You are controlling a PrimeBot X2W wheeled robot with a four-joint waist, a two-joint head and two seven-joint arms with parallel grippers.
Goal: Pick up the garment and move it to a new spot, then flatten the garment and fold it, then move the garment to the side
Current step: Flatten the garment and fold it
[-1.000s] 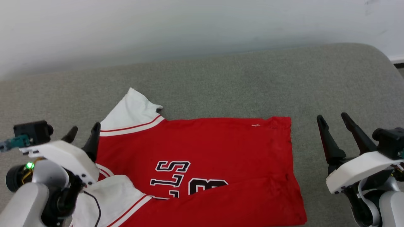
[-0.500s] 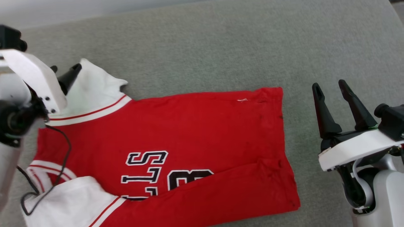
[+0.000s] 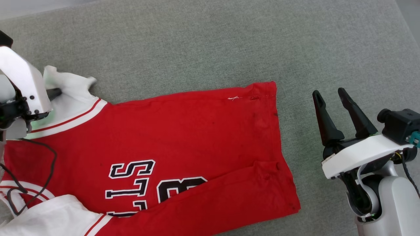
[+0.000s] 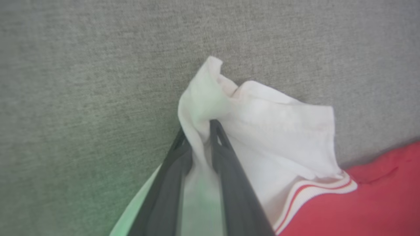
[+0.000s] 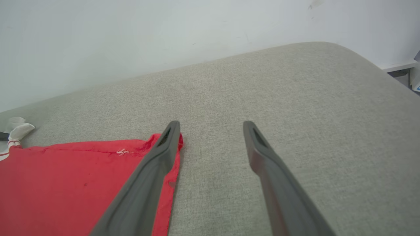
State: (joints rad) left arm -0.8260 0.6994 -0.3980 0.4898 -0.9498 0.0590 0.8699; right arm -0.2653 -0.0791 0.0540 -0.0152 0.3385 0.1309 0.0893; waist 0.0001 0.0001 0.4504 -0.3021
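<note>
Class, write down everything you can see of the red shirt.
The shirt is thin red fabric with white sleeves, red-and-white striped trim and black white-edged lettering. It lies spread, slightly wrinkled, on the grey cushion, with its near edge folded over the lettering. The left gripper pinches the far white sleeve, bunching it upward.

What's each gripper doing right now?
Left gripper: jaws closed on the garment, at its white sleeve.
Right gripper: jaws open, holding nothing.

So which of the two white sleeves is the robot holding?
The far sleeve, upper left in the head view: the left gripper pinches its bunched edge. The near sleeve, lower left, has no gripper on it.
</note>
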